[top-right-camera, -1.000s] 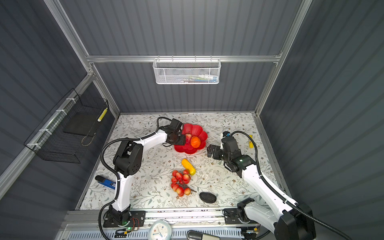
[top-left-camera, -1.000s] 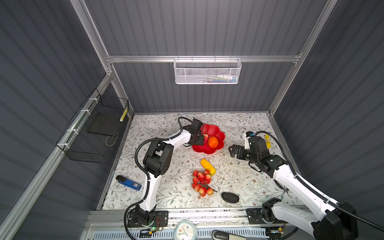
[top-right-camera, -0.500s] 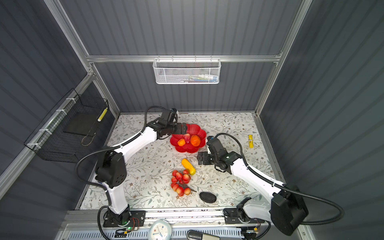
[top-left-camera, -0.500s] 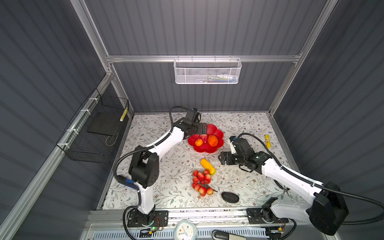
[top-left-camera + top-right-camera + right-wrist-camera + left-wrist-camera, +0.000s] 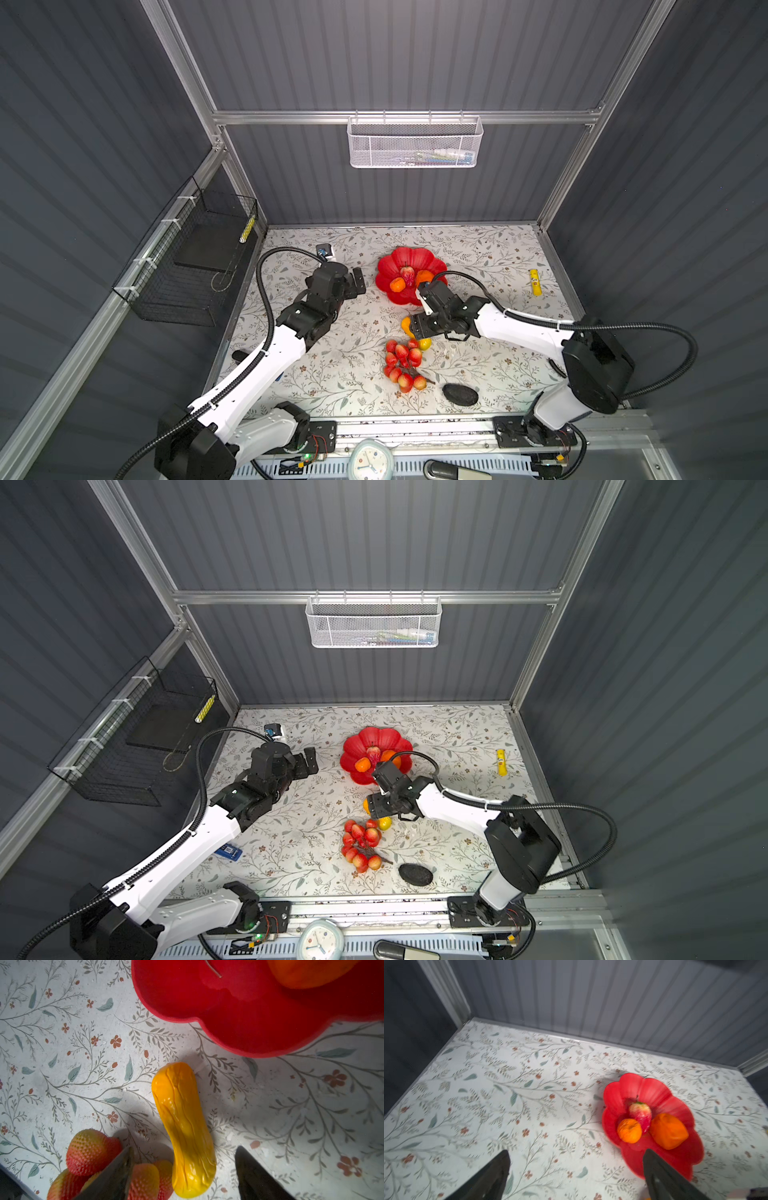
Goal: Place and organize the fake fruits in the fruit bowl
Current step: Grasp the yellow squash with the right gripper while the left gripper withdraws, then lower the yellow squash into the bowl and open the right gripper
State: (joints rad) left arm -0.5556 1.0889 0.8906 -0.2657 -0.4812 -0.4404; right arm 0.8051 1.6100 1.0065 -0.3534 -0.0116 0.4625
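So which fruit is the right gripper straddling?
The yellow oblong fruit, which the right gripper brackets with open jaws; bunch of lychee-like fruits lies beside it, dark oval apart.

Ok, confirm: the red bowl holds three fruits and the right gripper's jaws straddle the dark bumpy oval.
Wrong fruit: the right gripper straddles the yellow oblong fruit, as the right wrist view shows. The dark bumpy oval lies apart. The red bowl does hold three fruits.

Glossy, smooth red plastic on the fruit bowl (image 5: 249, 1028) ahead of the right gripper (image 5: 184, 1148); shiny, veined yellow plastic on the yellow oblong (image 5: 182, 1118) between its matt black fingers (image 5: 116, 1176); pimpled, dull-skinned lychee-like fruits beside one finger; matt, floral-printed tabletop (image 5: 62, 1076) beneath, faintly speckled and scuffed.
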